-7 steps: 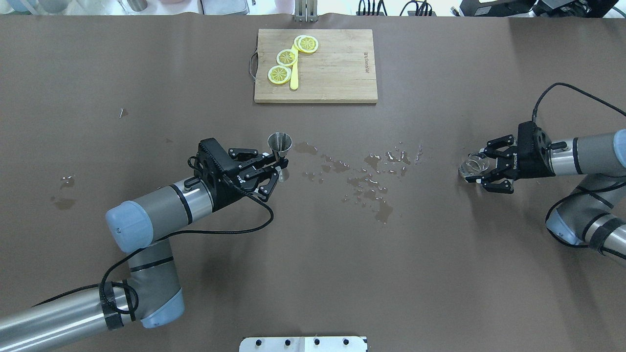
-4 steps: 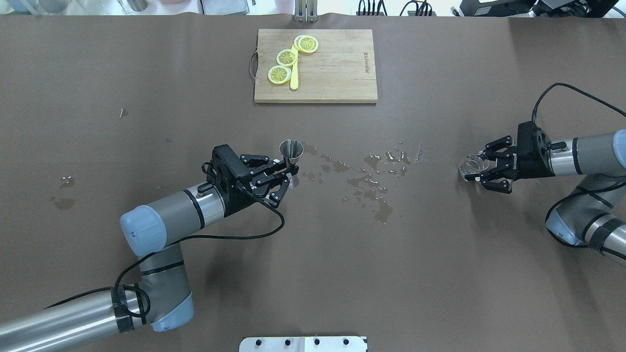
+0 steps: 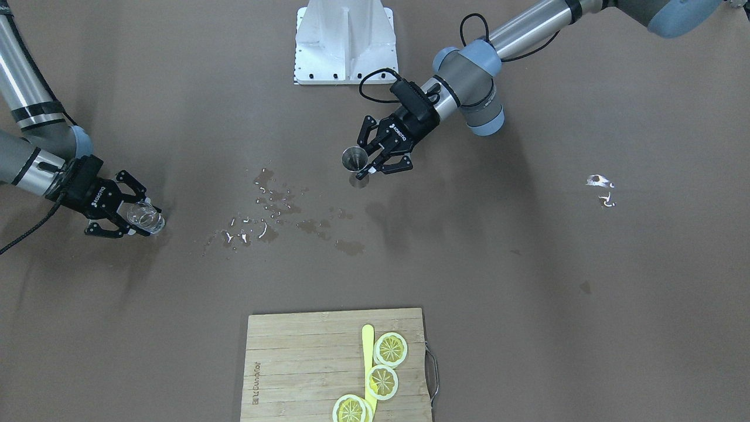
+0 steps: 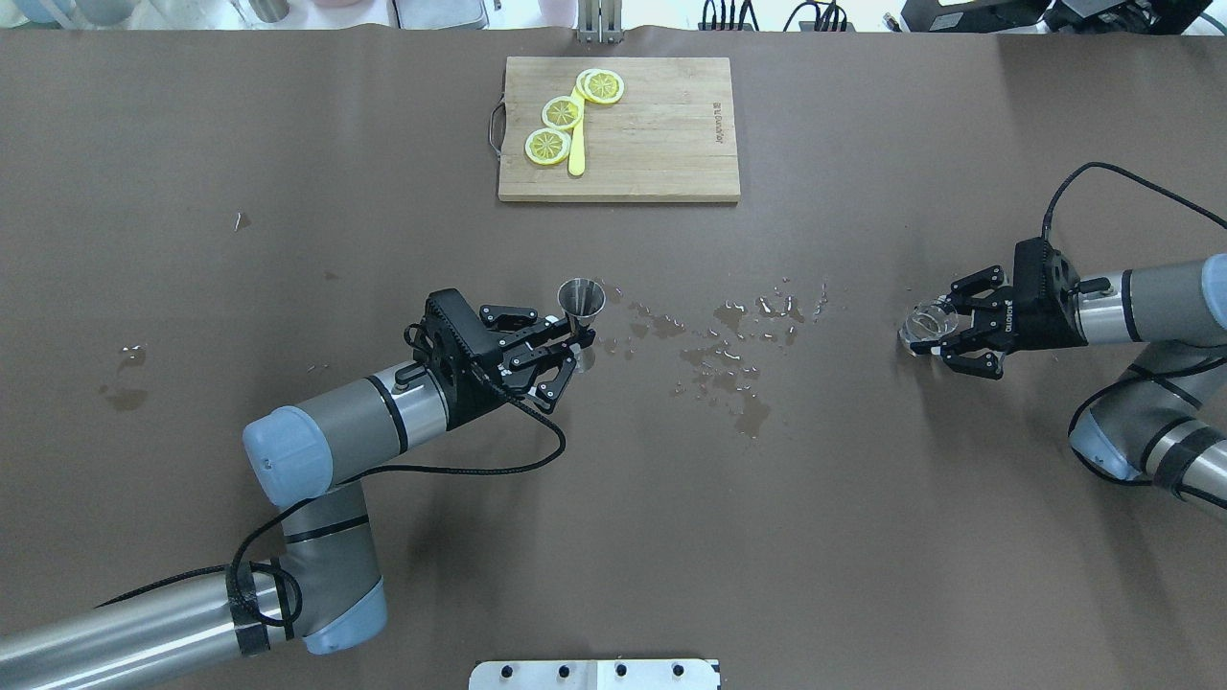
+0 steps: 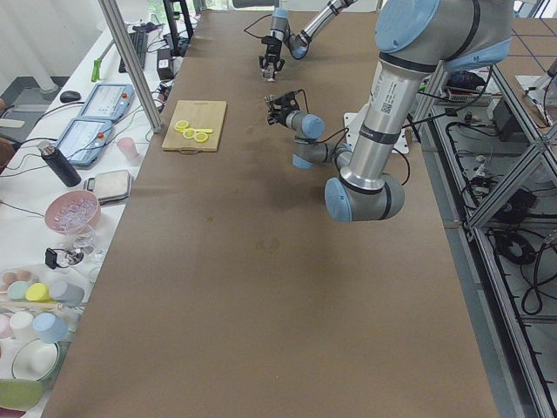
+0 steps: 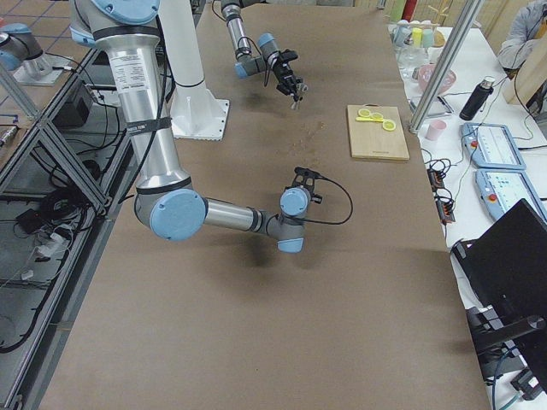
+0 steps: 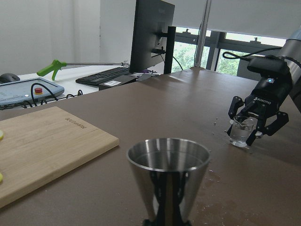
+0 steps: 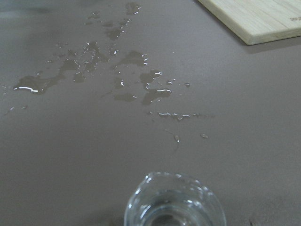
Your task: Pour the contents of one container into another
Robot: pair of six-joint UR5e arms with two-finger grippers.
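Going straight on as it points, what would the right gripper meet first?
The right gripper, holding a small clear glass, would first meet the bare table top just under the glass.

arms (image 4: 355, 426): silver, blue caps (image 4: 288, 465) | black cables (image 4: 460, 470) (looped) | markings (image 3: 394, 130) seemingly white

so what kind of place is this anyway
Most likely a robotics lab, not a real bar or kitchen: a left arm and right arm work at a long brown table, with a monitor, a keyboard and control tablets on the bench beside it.
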